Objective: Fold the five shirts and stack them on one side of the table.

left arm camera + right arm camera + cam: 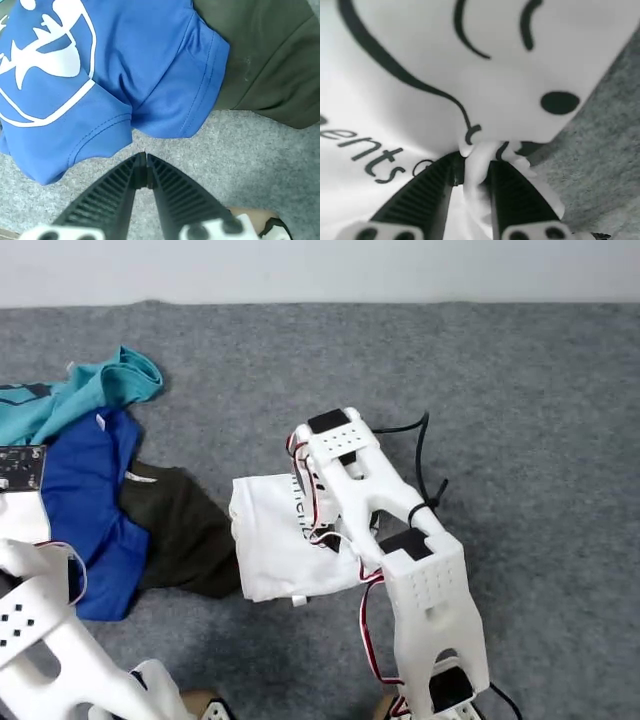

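A white shirt [275, 535] with dark print lies partly folded at the table's middle. My right gripper [472, 172] is shut on a pinched fold of the white shirt [470, 75]; the right arm [375, 510] covers the shirt's right edge. A blue shirt [85, 500] with a white emblem lies at the left, overlapping a dark olive shirt [185, 525] and a teal shirt [85, 390]. My left gripper [146, 167] is shut and empty, hovering over grey cloth just off the sleeve of the blue shirt [100, 75], beside the olive shirt [270, 55].
The table is covered by a grey cloth [520, 400], with open room at the right and back. The left arm [45, 640] stands at the front left corner. The left arm's wrist camera on its white mount is at the left edge.
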`<state>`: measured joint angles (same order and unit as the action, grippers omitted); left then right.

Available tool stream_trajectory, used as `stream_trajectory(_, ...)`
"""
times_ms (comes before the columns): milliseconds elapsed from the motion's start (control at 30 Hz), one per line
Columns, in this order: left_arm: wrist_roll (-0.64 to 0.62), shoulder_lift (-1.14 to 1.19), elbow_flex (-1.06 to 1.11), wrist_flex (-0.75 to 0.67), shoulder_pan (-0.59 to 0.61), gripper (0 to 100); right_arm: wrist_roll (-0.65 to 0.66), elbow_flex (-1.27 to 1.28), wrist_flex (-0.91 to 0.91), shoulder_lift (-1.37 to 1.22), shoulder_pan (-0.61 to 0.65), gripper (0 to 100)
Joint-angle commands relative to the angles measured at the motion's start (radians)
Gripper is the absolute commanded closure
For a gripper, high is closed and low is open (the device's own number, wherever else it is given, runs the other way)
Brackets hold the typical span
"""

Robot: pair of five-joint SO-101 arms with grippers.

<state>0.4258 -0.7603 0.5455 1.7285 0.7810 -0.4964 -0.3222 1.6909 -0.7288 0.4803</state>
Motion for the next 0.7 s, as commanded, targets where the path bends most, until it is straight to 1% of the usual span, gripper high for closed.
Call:
stream_trajectory(0,-0.002,-0.015,-0.004,0.011,-0.009,99,0.014,0.003,0.027,-0.038,-0.021,99.0)
stream_trajectory(100,-0.002,-0.015,-0.004,0.009,-0.009,99,0.029,0.003,0.041,0.002,-0.074,99.0)
stream_trajectory(267,-0.002,-0.011,-0.004,0.009,-0.009,99,0.255,0.003,0.076,0.128,-0.2,99.0)
stream_trajectory(367,-0.002,-0.011,-0.004,0.009,-0.009,99,0.408,0.003,0.051,0.213,-0.302,99.0)
stream_trajectory(467,-0.002,-0.011,-0.004,0.009,-0.009,99,0.624,0.003,-0.031,0.268,-0.394,99.0)
stream_trajectory(667,-0.002,-0.015,-0.002,0.015,-0.009,99,1.183,0.003,-0.269,0.278,-0.524,99.0)
